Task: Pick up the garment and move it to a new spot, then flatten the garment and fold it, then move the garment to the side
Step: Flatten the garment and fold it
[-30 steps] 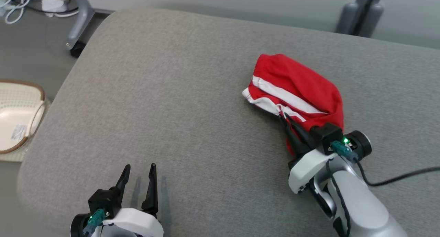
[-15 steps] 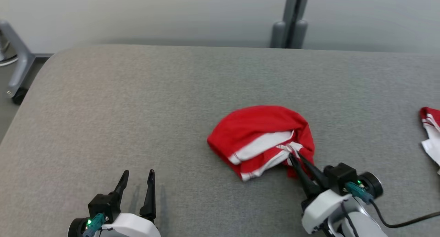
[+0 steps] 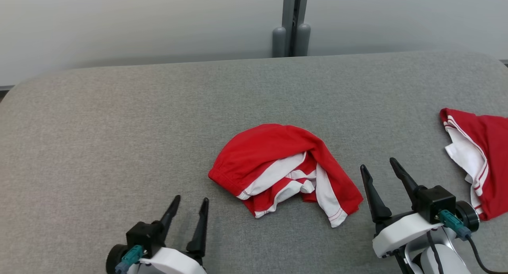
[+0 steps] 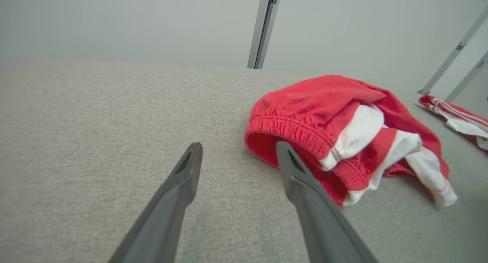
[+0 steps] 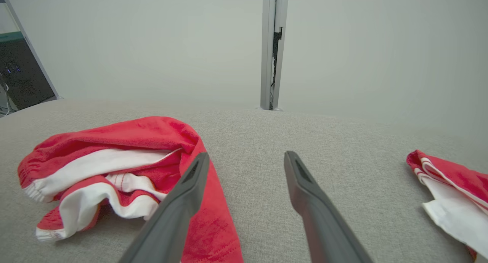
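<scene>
Item: red shorts (image 3: 283,168), white side panels and elasticated waistband, lay crumpled in a loose heap near the middle of the grey fabric-covered counter (image 3: 119,119), apart from both grippers in the head view. Condition: bunched and doubled over on themselves, waistband toward the robot's left, a white-trimmed leg hem trailing toward its right. They were judged set down at the new spot and awaiting flattening, since no edge lay straight. Right gripper (image 3: 377,163): jaws spread wide and empty, standing just beside the trailing hem, fingers pointing away from the robot. In the right wrist view one finger crossed in front of the red cloth, a matter of viewpoint as far as could be told. Left gripper (image 3: 191,198): jaws likewise wide open, holding nothing, low near the counter's front edge on the waistband side. One gripper on each flank suited, by judgement, a two-armed spreading of the cloth. Surroundings: second red garment (image 3: 482,155) with white lining and stripes, lying at the counter's right edge, well apart from the heap and partly cut off by the frame. A grey upright post (image 3: 291,35) stood behind the counter against a pale wall. Obstructions: nothing lay on the counter between the grippers and the shorts. The second garment was judged the one thing to mind, as it took up part of the right side where a folded piece might go.
</scene>
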